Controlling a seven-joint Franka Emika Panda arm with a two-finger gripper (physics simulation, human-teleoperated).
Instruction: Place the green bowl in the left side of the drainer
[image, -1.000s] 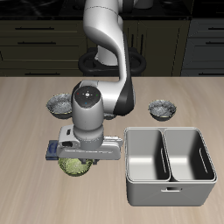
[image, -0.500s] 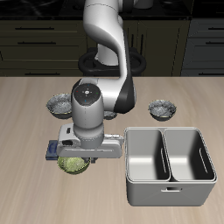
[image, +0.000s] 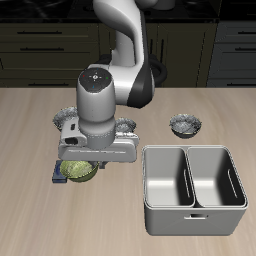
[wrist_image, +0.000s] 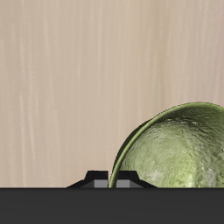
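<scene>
Your gripper (image: 78, 168) is hovering low over the table (image: 30, 130), holding the green bowl (image: 78, 172) up by its rim. In the exterior view the bowl's front half is peeking out from under the hand. In the wrist view the bowl (wrist_image: 175, 149) is sitting close up against the gripper body, rim running right into it. You're looking at fingertips at the bottom of the wrist view, with the claw pinching the rim. The bowl is held up beside the drainer (image: 193, 190), outside it, apart from its wall.

Green bowl (image: 78, 171) is held up in the gripper beside the empty grey drainer (image: 193, 189).
</scene>
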